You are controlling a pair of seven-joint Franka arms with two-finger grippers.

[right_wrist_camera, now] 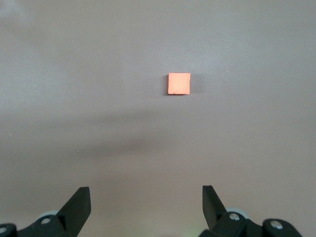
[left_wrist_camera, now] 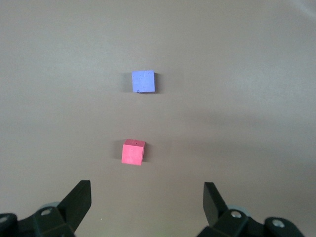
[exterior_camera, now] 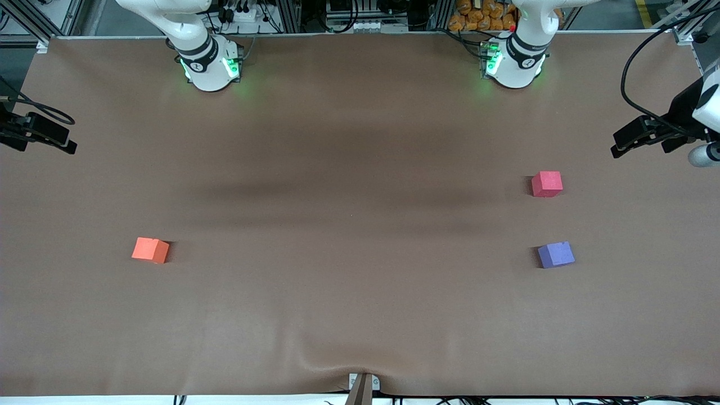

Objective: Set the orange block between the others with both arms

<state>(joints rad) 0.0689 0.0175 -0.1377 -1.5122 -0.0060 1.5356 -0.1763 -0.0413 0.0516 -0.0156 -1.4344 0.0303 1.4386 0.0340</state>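
The orange block [exterior_camera: 150, 250] [right_wrist_camera: 179, 84] lies alone on the brown table toward the right arm's end. The other two lie toward the left arm's end: a pinkish-red cube [exterior_camera: 547, 184] [left_wrist_camera: 133, 152] and a purple-blue cube [exterior_camera: 556, 254] [left_wrist_camera: 143, 81], the purple-blue one nearer the front camera, with a gap between them. My left gripper [left_wrist_camera: 146, 190] hangs high over the table by the pinkish-red cube, open and empty. My right gripper [right_wrist_camera: 145, 192] hangs high over bare table short of the orange block, open and empty. Both hands show in the front view.
The arm bases [exterior_camera: 211, 64] [exterior_camera: 513, 62] stand at the table's back edge. My black grippers reach over both ends of the table [exterior_camera: 39, 135] [exterior_camera: 658, 132]. A small bracket [exterior_camera: 363, 387] sits at the front edge, where the brown cover wrinkles.
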